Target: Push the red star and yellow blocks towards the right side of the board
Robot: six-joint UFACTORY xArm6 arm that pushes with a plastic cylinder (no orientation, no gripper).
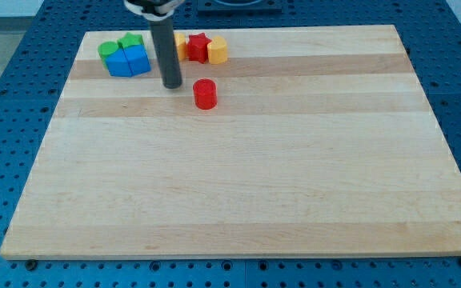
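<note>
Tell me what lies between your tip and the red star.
In the camera view, only bare board and part of a yellow block separate my tip from the red star, up-right of it.

The arm enters from the view's top edge, left of centre, where only a pale fitting with a dark underside shows. From it a straight dark rod hangs down, nearly upright. My tip [171,86] sits at the rod's lower end, down at the worktop [238,176] surface, in the upper left part of the view. Nothing more of the arm is visible.
</note>
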